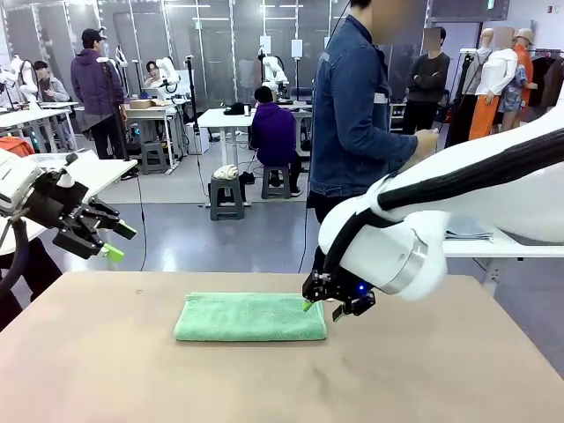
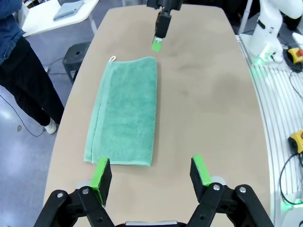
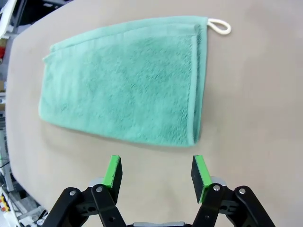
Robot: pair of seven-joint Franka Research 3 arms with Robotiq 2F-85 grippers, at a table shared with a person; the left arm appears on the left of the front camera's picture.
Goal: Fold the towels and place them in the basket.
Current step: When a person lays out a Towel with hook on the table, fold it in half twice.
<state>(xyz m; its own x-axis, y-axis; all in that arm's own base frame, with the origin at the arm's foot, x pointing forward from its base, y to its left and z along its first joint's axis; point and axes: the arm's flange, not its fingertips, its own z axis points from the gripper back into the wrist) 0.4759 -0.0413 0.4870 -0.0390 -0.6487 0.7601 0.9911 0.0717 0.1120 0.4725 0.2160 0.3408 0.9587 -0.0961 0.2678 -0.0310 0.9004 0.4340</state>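
Observation:
A mint green towel lies folded into a long strip in the middle of the table. Its white hanging loop sticks out at one corner. My right gripper hovers low at the towel's right end, open, with nothing between its green pads; in its wrist view the towel lies just ahead of the fingers. My left gripper is raised off the table's left side, open and empty. From its wrist view it looks along the towel toward the right gripper. The basket is out of view.
A person in a denim jacket stands at the table's far edge, hands held up near the chest. Bare tabletop surrounds the towel on all sides. The right arm's white base stands beyond the table's edge.

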